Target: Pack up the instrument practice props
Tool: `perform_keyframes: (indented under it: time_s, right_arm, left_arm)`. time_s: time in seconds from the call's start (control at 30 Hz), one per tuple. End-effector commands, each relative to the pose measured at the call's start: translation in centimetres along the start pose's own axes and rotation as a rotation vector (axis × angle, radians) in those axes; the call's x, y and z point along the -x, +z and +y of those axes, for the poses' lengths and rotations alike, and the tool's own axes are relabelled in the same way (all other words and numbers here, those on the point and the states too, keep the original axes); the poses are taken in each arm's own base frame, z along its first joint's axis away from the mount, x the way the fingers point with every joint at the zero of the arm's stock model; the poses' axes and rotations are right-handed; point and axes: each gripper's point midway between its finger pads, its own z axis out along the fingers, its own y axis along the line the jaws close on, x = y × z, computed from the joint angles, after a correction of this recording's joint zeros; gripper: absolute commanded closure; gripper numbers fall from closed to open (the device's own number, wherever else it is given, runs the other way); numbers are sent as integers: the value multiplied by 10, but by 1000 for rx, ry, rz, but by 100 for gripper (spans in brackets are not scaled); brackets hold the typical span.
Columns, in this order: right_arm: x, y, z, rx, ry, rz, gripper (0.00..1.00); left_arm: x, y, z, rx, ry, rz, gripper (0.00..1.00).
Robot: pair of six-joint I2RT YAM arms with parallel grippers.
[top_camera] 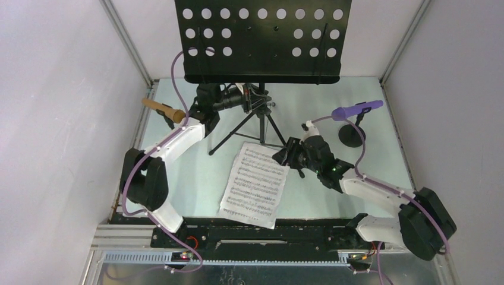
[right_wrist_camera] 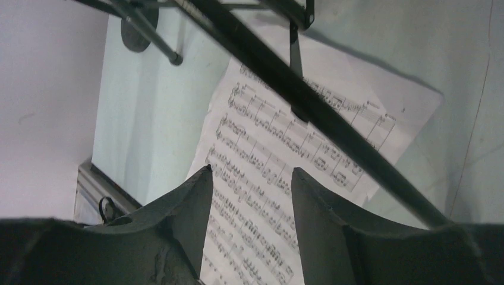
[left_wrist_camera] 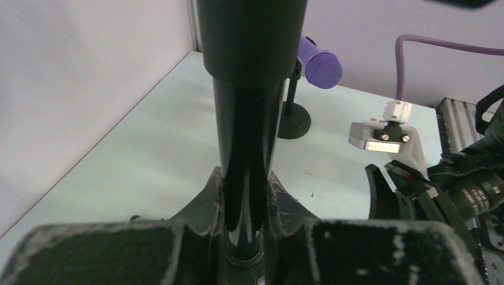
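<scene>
The black perforated music rack (top_camera: 261,35) stands at the back on tripod legs (top_camera: 238,133). My left gripper (top_camera: 243,98) is shut on its upright pole (left_wrist_camera: 246,119), the fingers (left_wrist_camera: 208,196) pressed against both sides just above the tripod hub. A white sheet-music page (top_camera: 255,184) lies flat in front of the legs. My right gripper (top_camera: 288,155) hovers open over the page's upper right part (right_wrist_camera: 267,148), with nothing between its fingers. The purple microphone (top_camera: 356,110) rests in a black round-based holder (top_camera: 352,135) at right. At left sits the tan microphone (top_camera: 161,110).
A tripod leg (right_wrist_camera: 309,107) crosses just above the page in the right wrist view, and a black round base (right_wrist_camera: 139,24) shows beyond it. White walls close in the table on the left, back and right. The arm rail (top_camera: 249,234) runs along the near edge.
</scene>
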Motion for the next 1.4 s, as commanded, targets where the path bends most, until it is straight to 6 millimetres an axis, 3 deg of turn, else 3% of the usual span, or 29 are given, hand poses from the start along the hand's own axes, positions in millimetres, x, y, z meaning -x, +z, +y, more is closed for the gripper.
perform_keyframes:
  time_s: [0.0, 0.17, 0.67, 1.0, 1.17, 1.37]
  right_arm:
    - [42, 18, 9, -4, 3, -115, 40]
    - [75, 33, -15, -97, 46, -181, 37]
    - [151, 78, -38, -177, -3, -221, 32]
    - [161, 90, -35, -131, -11, -169, 31]
    - [165, 92, -28, -109, -23, -158, 31]
    - [164, 87, -25, -124, -45, -150, 30]
  left_arm:
    - [24, -18, 9, 104, 113, -18, 100]
    - [24, -25, 7, 127, 123, -9, 100]
    - [25, -32, 9, 174, 84, 6, 100]
    - [46, -31, 47, 387, -101, 25, 100]
    - [46, -33, 59, 473, -167, 50, 100]
    - [31, -41, 65, 547, -181, 108, 100]
